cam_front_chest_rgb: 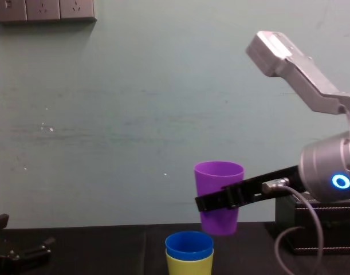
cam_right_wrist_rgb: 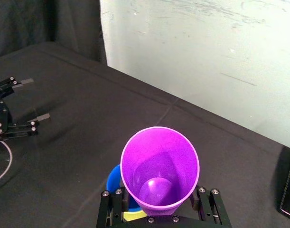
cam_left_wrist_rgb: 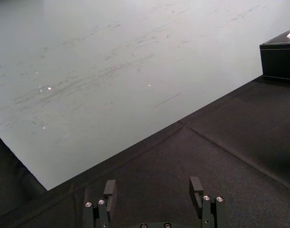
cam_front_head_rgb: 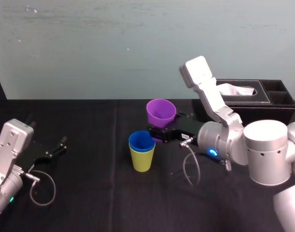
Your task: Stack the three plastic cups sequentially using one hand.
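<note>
The right gripper (cam_front_chest_rgb: 221, 201) reaches in from the robot's right, its pale grey arm bent with the elbow segment raised high and the wrist level. Its thin black fingers are clamped on either side of the purple cup (cam_front_chest_rgb: 219, 179), holding it upright and clear of the black table (cam_front_head_rgb: 89, 193). Just below it and a little to the left stands the blue cup (cam_front_chest_rgb: 189, 245), nested inside the yellow-green cup (cam_front_chest_rgb: 189, 265) (both mouth up). A black tissue box (cam_front_head_rgb: 244, 96) sits behind the arm. The left gripper (cam_left_wrist_rgb: 153, 190) rests low at the table's left side, fingers spread apart, holding nothing.
</note>
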